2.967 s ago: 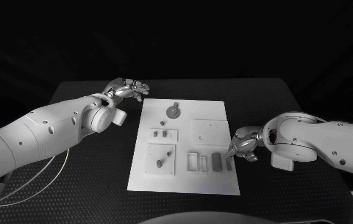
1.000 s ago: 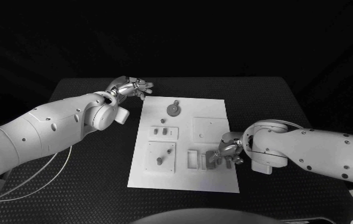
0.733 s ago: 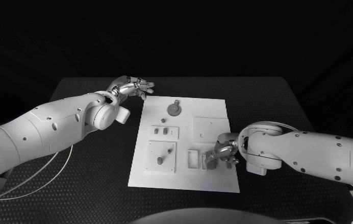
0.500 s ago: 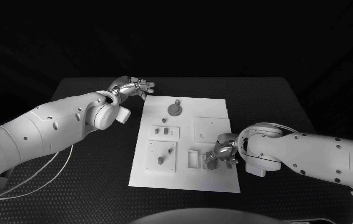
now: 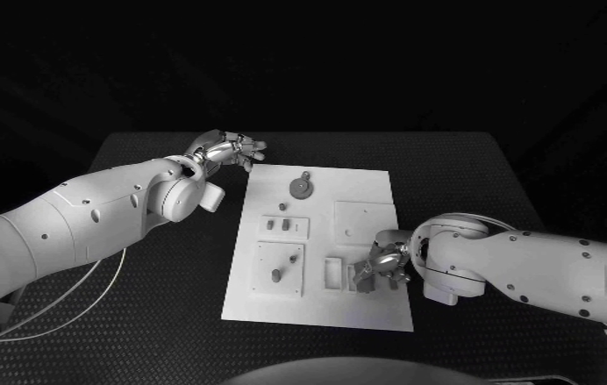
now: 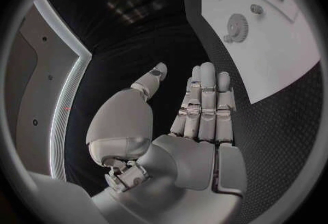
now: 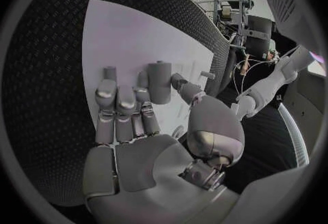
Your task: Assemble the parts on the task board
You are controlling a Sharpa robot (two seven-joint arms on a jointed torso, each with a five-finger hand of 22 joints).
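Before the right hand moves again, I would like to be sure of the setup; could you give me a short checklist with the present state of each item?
1. Right hand is at the near right slots of the task board: ok.
2. A grey block stands at its fingertips: ok.
3. Block firmly gripped: cannot tell.
4. Block seated in a slot: cannot tell.
5. Left hand is off the board's far left corner, fingers apart, holding nothing: ok.
6. Gear lies untouched on the board: ok.

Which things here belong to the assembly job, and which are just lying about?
Job: task board; gear; small parts in its recesses; dark block at the right hand; left hand, holding nothing.

Lying about: black table; white cable.
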